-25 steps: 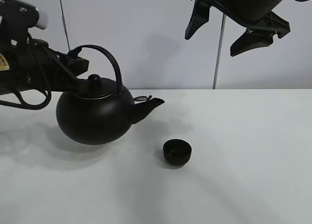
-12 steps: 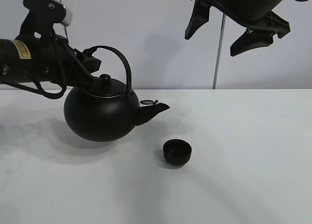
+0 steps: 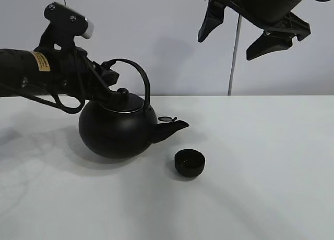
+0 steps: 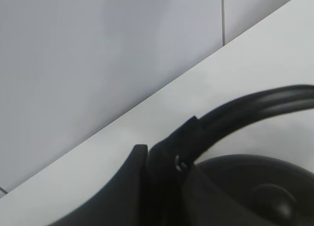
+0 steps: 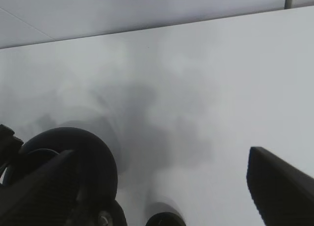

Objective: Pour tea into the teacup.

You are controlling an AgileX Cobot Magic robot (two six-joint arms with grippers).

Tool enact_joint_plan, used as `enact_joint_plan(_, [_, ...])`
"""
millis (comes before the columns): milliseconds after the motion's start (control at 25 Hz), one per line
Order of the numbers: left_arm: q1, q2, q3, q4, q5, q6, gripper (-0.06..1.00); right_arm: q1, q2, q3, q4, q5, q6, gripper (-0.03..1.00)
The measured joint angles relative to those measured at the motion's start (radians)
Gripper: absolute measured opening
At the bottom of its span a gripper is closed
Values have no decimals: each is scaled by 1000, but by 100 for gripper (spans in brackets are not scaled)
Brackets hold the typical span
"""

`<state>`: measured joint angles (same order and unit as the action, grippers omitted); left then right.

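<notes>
Kettle [image 3: 117, 128] now nearer teacup [image 3: 189, 162], ahead of left pincer [image 3: 107, 75] | left pincer clamped on handle [image 3: 140, 75] | right pincer [image 3: 225, 48] agape, empty | I judge kettle heavy, rigid.

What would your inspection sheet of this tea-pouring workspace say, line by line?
Surface: white table, shadow under the kettle.
Job's things: black kettle, spout toward the small black teacup, which stands upright, apart from it.
Clutter: nothing seen.
Hands: left hand shut on the kettle's handle; right hand open, empty, high above the table.
Cables: black cables looped under the left arm.
Surroundings: plain grey wall, thin pole behind the table.
</notes>
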<state>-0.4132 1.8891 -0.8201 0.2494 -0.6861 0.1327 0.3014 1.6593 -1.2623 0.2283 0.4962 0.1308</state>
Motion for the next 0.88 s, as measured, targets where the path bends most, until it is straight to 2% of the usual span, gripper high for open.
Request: enact_joint_plan(880, [-30, 6, -30, 17, 49, 41, 10, 0, 0, 0, 0, 0, 0, 64])
